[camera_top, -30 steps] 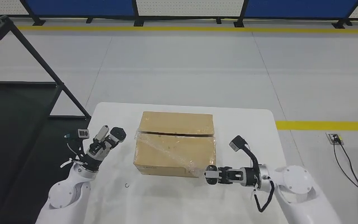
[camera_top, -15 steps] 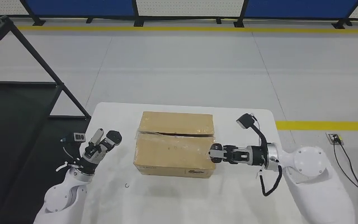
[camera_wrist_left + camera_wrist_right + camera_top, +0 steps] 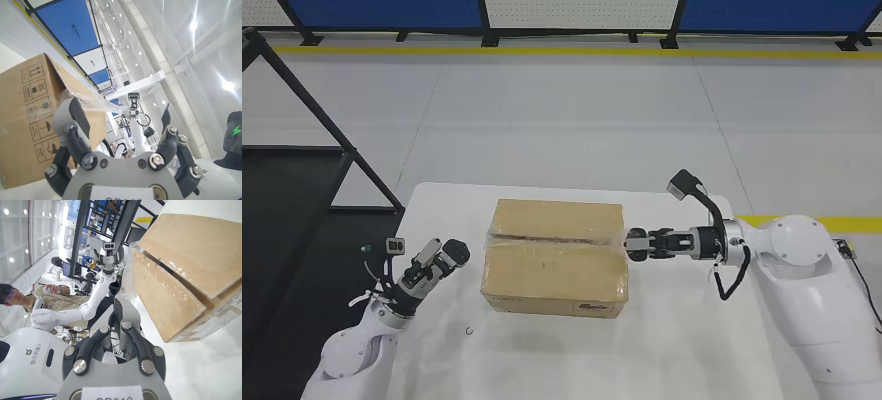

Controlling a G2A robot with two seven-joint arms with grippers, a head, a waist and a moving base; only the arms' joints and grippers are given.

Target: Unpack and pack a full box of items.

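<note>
And here's the cardboard box (image 3: 555, 255), sitting square in the middle of the white bench (image 3: 672, 340), flaps down, a seam running along its top from end to end. Glossy clear tape (image 3: 127, 283) shines across that seam in the right wrist view.

Over to the right gripper (image 3: 632, 244): it's right at the box's right-hand end, level with the seam, the arm stretched in from the bench's right side. Its fingers (image 3: 117, 313) are pressed together, and a crumpled strip of the clear tape leads from the box edge to their tips. So it looks clamped on the tape. From the left wrist view the same strip (image 3: 98, 103) stretches off the box's top corner toward that far gripper.

Now the left gripper (image 3: 437, 262): it hangs off the box's left end, near it but not touching, tilted upward and aimed past the box. Its fingers (image 3: 79, 115) are spread wide apart with nothing between them, and the box's printed end face (image 3: 28, 117) sits just beside the one finger in its own wrist view.

One small ring-like bit (image 3: 471, 331) lies on the bench near the box's front left corner, too small to identify.
</note>
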